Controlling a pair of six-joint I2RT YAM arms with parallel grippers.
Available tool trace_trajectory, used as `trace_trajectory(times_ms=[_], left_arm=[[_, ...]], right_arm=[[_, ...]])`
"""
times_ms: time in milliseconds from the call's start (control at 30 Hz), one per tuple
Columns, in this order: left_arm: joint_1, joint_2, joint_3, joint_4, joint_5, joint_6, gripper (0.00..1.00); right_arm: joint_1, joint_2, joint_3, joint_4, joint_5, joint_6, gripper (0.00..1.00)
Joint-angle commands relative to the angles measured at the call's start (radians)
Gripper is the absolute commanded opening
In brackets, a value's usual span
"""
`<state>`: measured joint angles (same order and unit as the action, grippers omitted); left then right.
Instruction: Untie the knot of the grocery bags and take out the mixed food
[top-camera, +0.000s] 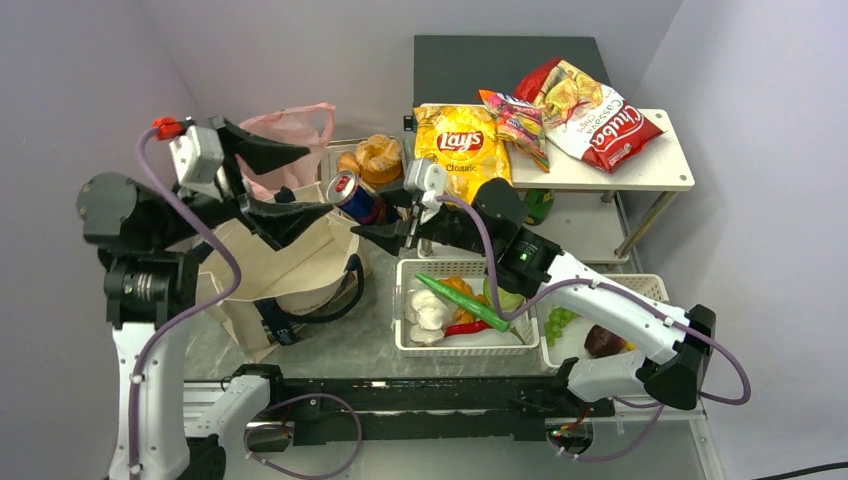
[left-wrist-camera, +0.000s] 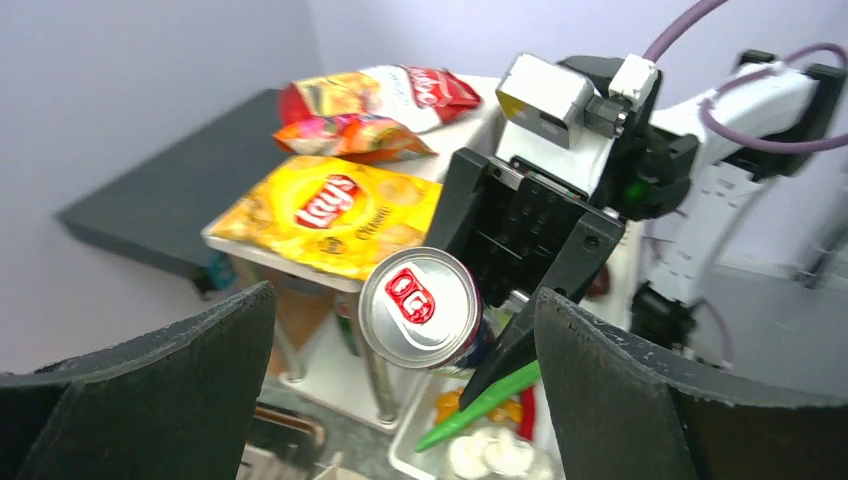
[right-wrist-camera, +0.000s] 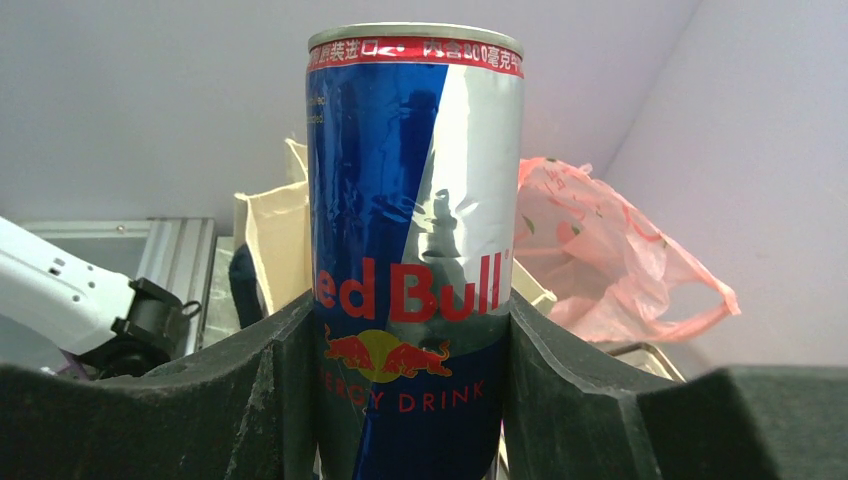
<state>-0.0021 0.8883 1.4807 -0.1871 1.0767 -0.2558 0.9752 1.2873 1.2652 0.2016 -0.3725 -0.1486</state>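
My right gripper (top-camera: 368, 212) is shut on a blue and silver Red Bull can (top-camera: 354, 196) and holds it in the air above the beige tote (top-camera: 285, 275). The can (right-wrist-camera: 415, 250) fills the right wrist view between my fingers (right-wrist-camera: 250, 400). My left gripper (top-camera: 320, 181) is open and empty, with its fingertips just left of the can's top (left-wrist-camera: 420, 308). The pink plastic bag (top-camera: 292, 128) lies behind the tote. The ring-shaped bun (top-camera: 378, 157) sits in a tray. The Lay's bag (top-camera: 462, 145) and the pink snack bag (top-camera: 515, 120) lie on the white shelf.
A white basket (top-camera: 405, 340) holds garlic (top-camera: 428, 310), the long green vegetable (top-camera: 462, 300) and red and orange pieces. A second basket (top-camera: 650, 288) holds grapes (top-camera: 558, 322) and a dark red fruit (top-camera: 604, 340). The red Cassava chips bag (top-camera: 595, 115) lies on the shelf (top-camera: 640, 172).
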Motion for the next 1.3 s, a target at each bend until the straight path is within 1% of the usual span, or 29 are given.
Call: trace_trajectory(times_ms=[0,33,133,200,300,400,433,467,500,533,567,600,633,667,733,867,900,967,1000,1033,1067,1100,1133,1167,1200,1267], left_arm=[[-0.120,0.032,0.023,-0.014,0.057,-0.074,0.99],[-0.144,0.032,0.011,-0.027,0.053,-0.061,0.99],[-0.169,0.033,-0.014,-0.032,0.039,-0.054,0.99],[-0.185,0.037,-0.022,-0.023,0.027,-0.047,0.96],[-0.205,0.046,-0.024,-0.041,0.006,-0.020,0.81],[-0.212,0.052,-0.025,-0.027,0.009,-0.023,0.61],[-0.215,0.053,-0.024,-0.033,0.013,-0.019,0.57],[-0.217,0.053,-0.023,-0.040,0.014,-0.012,0.58],[-0.218,0.052,-0.025,-0.049,0.010,-0.008,0.67],[-0.219,0.049,-0.031,-0.051,0.000,-0.010,0.78],[-0.220,0.043,-0.041,-0.047,-0.012,-0.012,0.86],[-0.220,0.033,-0.053,-0.042,-0.022,-0.014,0.91],[-0.220,0.029,-0.066,-0.041,-0.027,-0.010,0.92],[-0.220,0.028,-0.066,-0.050,-0.032,-0.002,0.92],[-0.220,0.032,-0.060,-0.071,-0.041,0.005,0.88],[-0.221,0.037,-0.036,-0.075,-0.038,0.013,0.73],[-0.220,0.037,-0.037,-0.067,-0.032,0.004,0.71],[-0.220,0.036,-0.046,-0.029,-0.020,-0.028,0.72],[-0.220,0.035,-0.052,-0.016,-0.017,-0.039,0.69],[-0.220,0.036,-0.055,-0.011,-0.014,-0.041,0.60],[-0.220,0.040,-0.052,-0.025,-0.013,-0.033,0.49],[-0.220,0.046,-0.043,-0.045,-0.018,-0.017,0.38],[-0.221,0.053,-0.032,-0.072,-0.019,0.007,0.29],[-0.220,0.057,-0.024,-0.094,-0.022,0.026,0.21],[-0.220,0.060,-0.017,-0.108,-0.026,0.044,0.13],[-0.221,0.061,-0.016,-0.125,-0.032,0.058,0.02]], right_arm=[[0.018,-0.049,-0.003,0.202,0.003,-0.006,0.00],[0.021,-0.053,-0.010,0.214,0.003,-0.012,0.00],[0.027,-0.064,-0.038,0.255,-0.005,-0.024,0.00],[0.031,-0.066,-0.039,0.257,-0.005,-0.019,0.00],[0.037,-0.064,-0.040,0.260,-0.005,-0.014,0.00],[0.042,-0.060,-0.034,0.255,0.002,-0.017,0.00],[0.043,-0.058,-0.033,0.257,0.008,-0.015,0.00],[0.042,-0.057,-0.032,0.260,0.014,-0.013,0.00],[0.043,-0.056,-0.028,0.264,0.018,-0.011,0.00],[0.043,-0.054,-0.027,0.265,0.019,-0.010,0.00],[0.044,-0.053,-0.027,0.268,0.023,-0.007,0.00],[0.043,-0.052,-0.027,0.275,0.026,-0.001,0.00],[0.043,-0.050,-0.026,0.278,0.027,-0.001,0.00],[0.045,-0.048,-0.025,0.278,0.026,-0.002,0.00],[0.044,-0.046,-0.024,0.279,0.020,-0.004,0.00],[0.048,-0.043,-0.026,0.273,0.011,-0.014,0.00],[0.048,-0.044,-0.026,0.271,0.010,-0.014,0.00],[0.049,-0.042,-0.029,0.270,0.006,-0.013,0.00],[0.048,-0.042,-0.028,0.269,0.003,-0.013,0.00],[0.049,-0.040,-0.025,0.265,-0.002,-0.011,0.02],[0.049,-0.037,-0.022,0.259,-0.006,-0.010,0.08],[0.049,-0.034,-0.018,0.251,-0.009,-0.010,0.16],[0.049,-0.031,-0.009,0.235,-0.015,-0.009,0.28],[0.049,-0.026,0.005,0.216,-0.017,-0.009,0.40],[0.050,-0.021,0.026,0.191,-0.018,-0.005,0.48],[0.050,-0.011,0.061,0.148,-0.017,-0.003,0.50]])
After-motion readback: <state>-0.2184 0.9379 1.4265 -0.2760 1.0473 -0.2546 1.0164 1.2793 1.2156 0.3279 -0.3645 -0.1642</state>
